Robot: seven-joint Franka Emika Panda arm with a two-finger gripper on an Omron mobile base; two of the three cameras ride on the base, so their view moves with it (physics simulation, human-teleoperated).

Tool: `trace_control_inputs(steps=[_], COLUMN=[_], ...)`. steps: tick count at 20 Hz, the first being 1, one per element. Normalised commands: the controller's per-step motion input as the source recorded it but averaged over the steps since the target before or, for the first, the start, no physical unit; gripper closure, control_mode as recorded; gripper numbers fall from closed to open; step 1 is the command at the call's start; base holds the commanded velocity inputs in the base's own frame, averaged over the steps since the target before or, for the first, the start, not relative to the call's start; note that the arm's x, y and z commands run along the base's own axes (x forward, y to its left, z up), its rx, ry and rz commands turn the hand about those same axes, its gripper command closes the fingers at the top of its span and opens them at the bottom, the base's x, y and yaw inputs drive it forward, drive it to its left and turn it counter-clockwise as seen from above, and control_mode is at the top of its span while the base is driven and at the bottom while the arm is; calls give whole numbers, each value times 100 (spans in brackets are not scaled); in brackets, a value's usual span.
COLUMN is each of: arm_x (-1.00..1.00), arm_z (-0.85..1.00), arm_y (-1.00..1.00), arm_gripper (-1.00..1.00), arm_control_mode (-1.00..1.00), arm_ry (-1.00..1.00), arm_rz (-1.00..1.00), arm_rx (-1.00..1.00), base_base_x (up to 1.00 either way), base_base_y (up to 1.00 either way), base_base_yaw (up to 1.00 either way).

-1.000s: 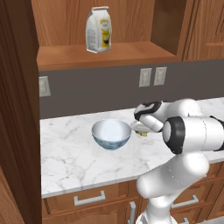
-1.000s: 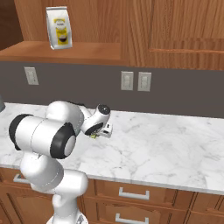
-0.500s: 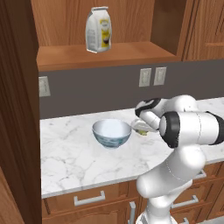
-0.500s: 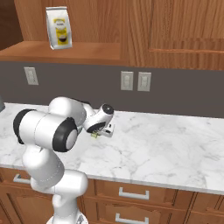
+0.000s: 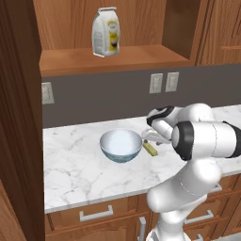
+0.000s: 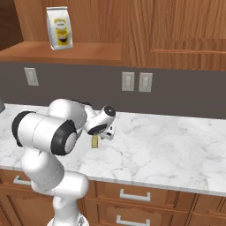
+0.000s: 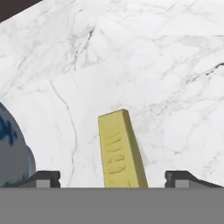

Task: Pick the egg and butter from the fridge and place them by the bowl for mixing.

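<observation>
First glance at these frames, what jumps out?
The white arm fills the foreground, its gripper open low over the marble counter with the butter lying between the finger tips. Just beside the butter sits the bowl, light blue-grey outside and white inside. Up on the wooden shelf above the counter stands a white and yellow bag.
</observation>
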Motion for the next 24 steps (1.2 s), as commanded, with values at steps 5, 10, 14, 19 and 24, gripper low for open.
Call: trace_control_inputs(steps=[5, 10, 14, 19, 24], arm_x=[-12, -23, -36, -49, -50], arm_z=[15, 31, 32, 39, 36], arm_y=[2, -4, -1, 0, 2], arm_gripper=[-100, -100, -100, -100, -100], arm_control_mode=[-100, -100, -100, -100, -100], arm_ry=[0, -2, 0, 0, -2], arm_rz=[-1, -12, -14, -14, -8], arm_rx=[0, 0, -3, -9, -11], base_base_x=[0, 0, 0, 0, 0], base_base_y=[0, 0, 0, 0, 0], base_base_yaw=[0, 0, 0, 0, 0])
